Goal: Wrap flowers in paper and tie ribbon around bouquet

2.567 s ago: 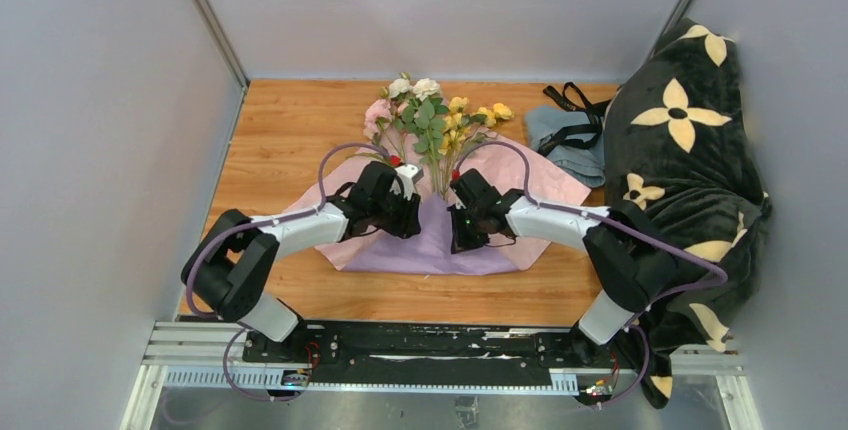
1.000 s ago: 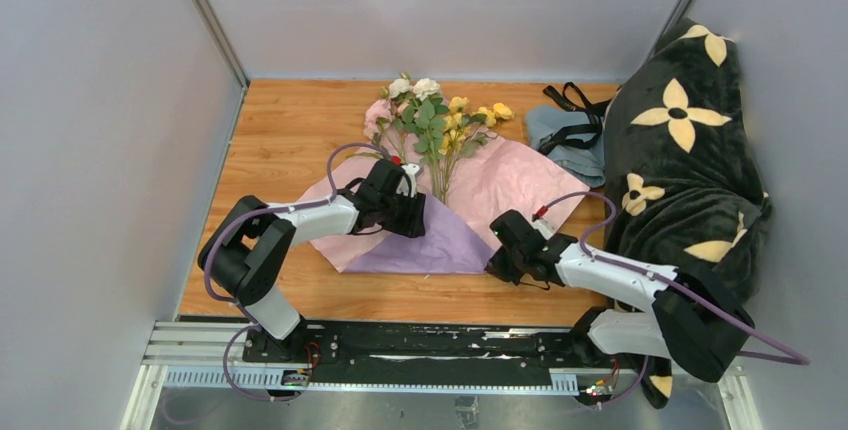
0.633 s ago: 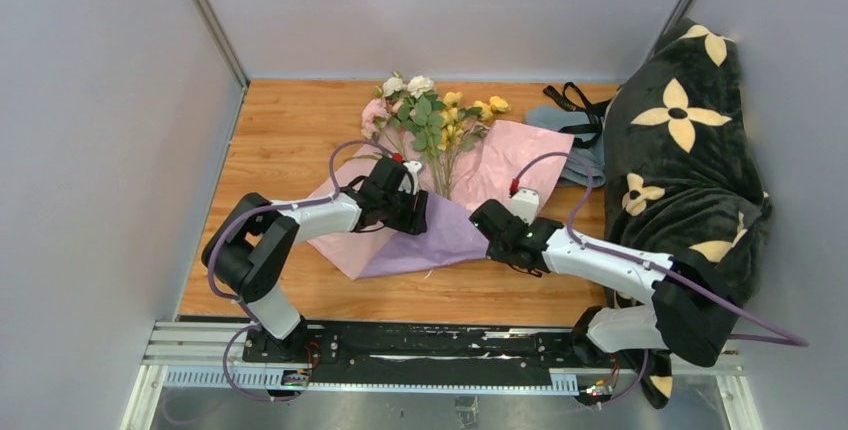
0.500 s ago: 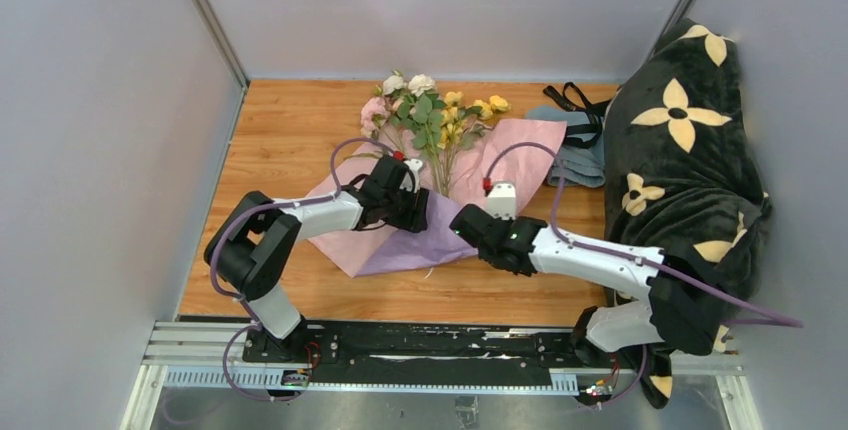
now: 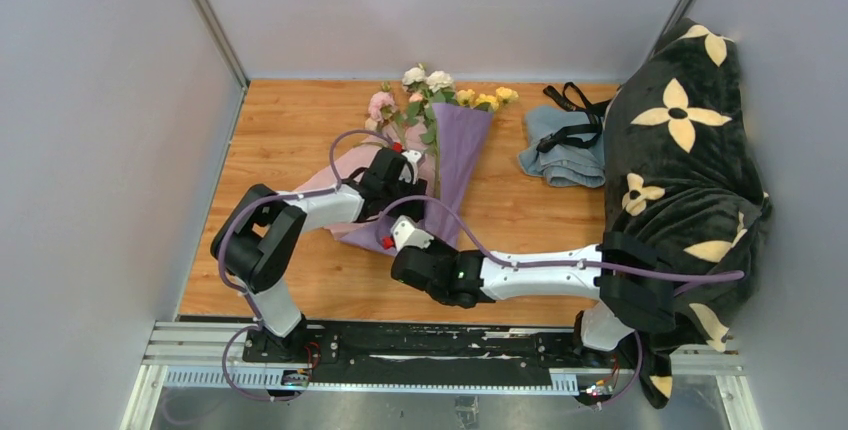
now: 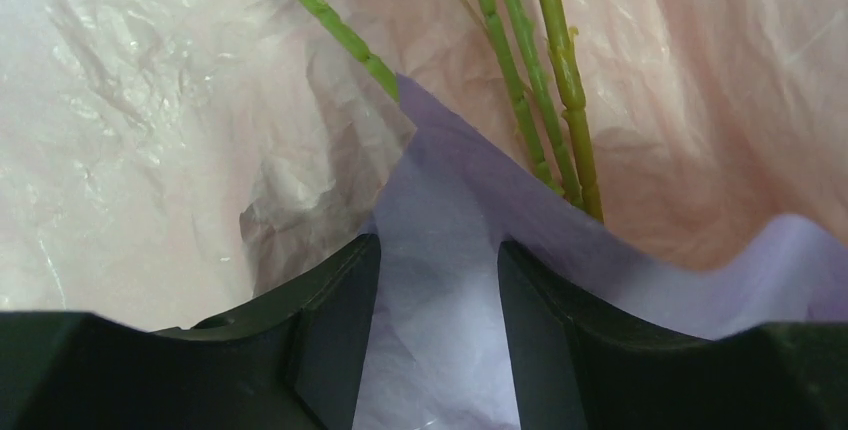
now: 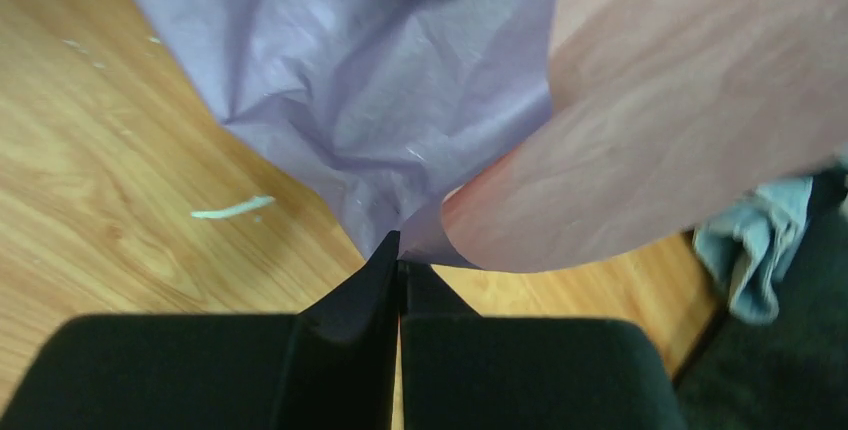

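Observation:
The flowers lie at the back of the table with their green stems running toward me. The paper is folded over them, lavender face up, and the pale pink face shows underneath. My left gripper sits low over the stems. It is open, with a lavender fold lying between its fingers. My right gripper has reached across to the left and is shut on the paper's corner. The black ribbon lies on the cloth at the back right.
A grey-blue folded cloth lies at the back right. A big dark pillow with cream flowers fills the right side. A small pale green scrap lies on the wood. Grey walls enclose the table.
My right gripper shut on the paper's right corner and dragged it left across the stems, so the lavender face now covers them. The flowers shifted slightly back. The left gripper moved a little, came lower and opened wider.

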